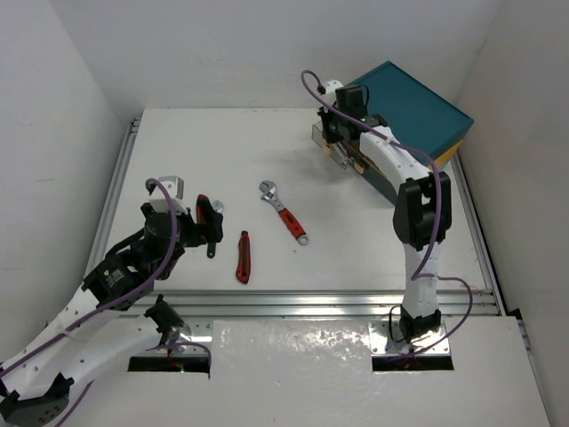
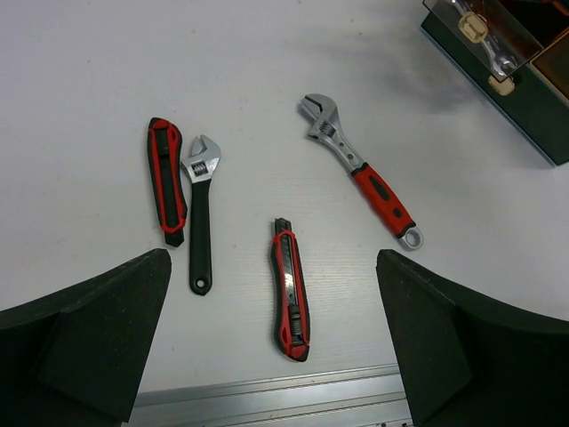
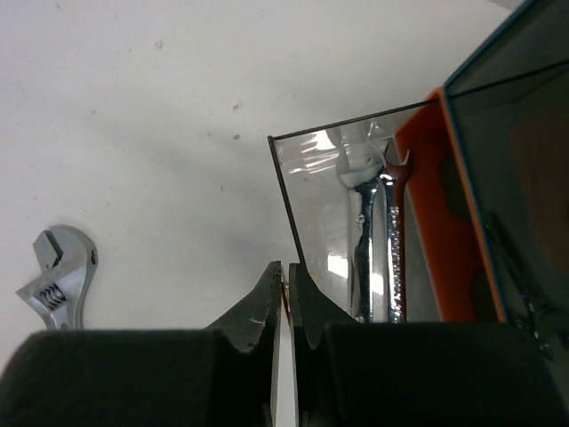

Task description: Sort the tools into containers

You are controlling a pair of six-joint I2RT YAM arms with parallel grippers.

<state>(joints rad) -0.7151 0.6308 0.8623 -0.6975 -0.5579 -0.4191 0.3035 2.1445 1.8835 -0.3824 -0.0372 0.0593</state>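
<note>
**toolnerd:** While the right gripper [image 3: 284, 276] is parked up at the teal-topped chest [image 1: 418, 107], what's it actually got hold of?

**benchrat:** Looks like its fingers are pressed nearly together on the front wall of the clear drawer [image 3: 329, 196], which sticks out from the chest. There's a thin pale strip between them, right where the drawer's edge runs in. Two slim silver spanners [image 3: 373, 231] lie side by side in that drawer, and an orange drawer [image 3: 427, 222] sits right next to it.

**toolnerd:** And the left one?

**benchrat:** The left gripper [image 2: 271, 258] is spread wide with nothing in it, hanging over the left part of the tabletop [image 2: 267, 71]. Four tools lie flat below it. The red-handled adjustable wrench [image 2: 360, 169] is off to the right on its own, and a red-and-black utility knife [image 2: 291, 289] is in the middle. Further left, a black-handled adjustable wrench [image 2: 200, 209] lies just beside a second utility knife [image 2: 166, 181], roughly parallel to it. All four are well apart from the chest.
</note>
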